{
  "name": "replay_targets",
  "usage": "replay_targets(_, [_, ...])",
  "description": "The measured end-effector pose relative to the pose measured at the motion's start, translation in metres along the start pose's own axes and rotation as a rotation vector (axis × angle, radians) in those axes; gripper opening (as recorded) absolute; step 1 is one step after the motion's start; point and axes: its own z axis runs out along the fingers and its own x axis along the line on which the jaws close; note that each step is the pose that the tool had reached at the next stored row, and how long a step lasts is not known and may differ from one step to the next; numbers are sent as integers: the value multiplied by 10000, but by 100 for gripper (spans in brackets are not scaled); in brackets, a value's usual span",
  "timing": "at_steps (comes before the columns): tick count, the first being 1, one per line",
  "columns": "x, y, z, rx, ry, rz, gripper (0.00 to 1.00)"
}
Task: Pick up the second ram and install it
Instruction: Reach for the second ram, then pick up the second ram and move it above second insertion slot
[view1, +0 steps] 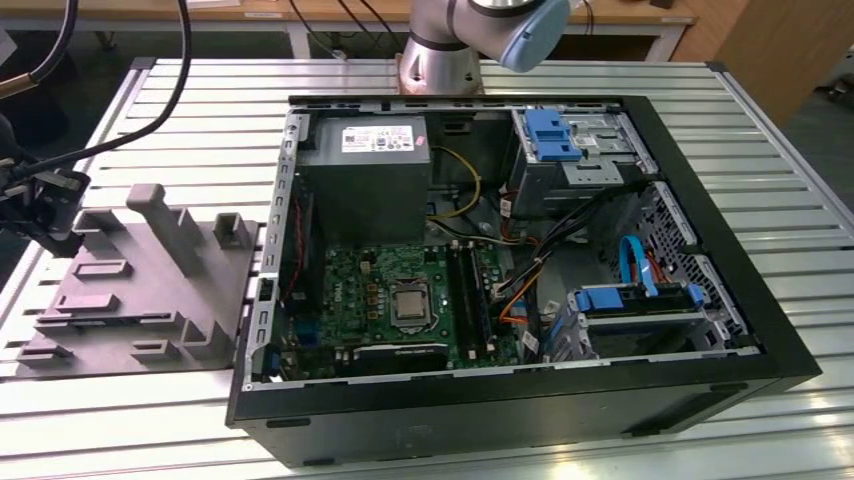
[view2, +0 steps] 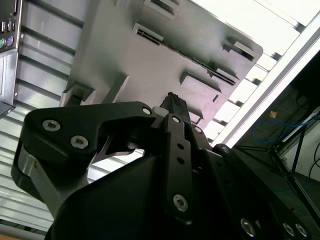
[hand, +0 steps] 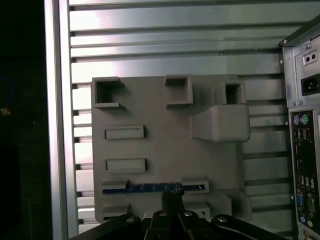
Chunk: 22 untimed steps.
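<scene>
Over the grey fixture (hand: 165, 125): gripper (hand: 171, 196) at the second ram (hand: 145, 188)
We find the ram standing on edge in a fixture slot, the gripper at its middle; it is not gripping the stick. We judge the stick light, stiff, thin and fragile, best held across its flat faces at mid-length. Slot blocks hem both ends; free room lies straight up, between the table rail (hand: 55, 125) and the computer case (hand: 300, 150)

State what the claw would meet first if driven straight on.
Likely the thin, dark blue memory stick lying in a slot of the grey plastic fixture block, directly ahead of the claw; depth is unclear.
</scene>
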Motion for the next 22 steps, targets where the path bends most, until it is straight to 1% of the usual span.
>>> replay_targets(14, [0,0,4,0,2,-34,10])
replay_targets(18, [0,-1,4,-5,11,-233,10])
replay_targets(22, [0,-1,4,-14,28,-593,10])
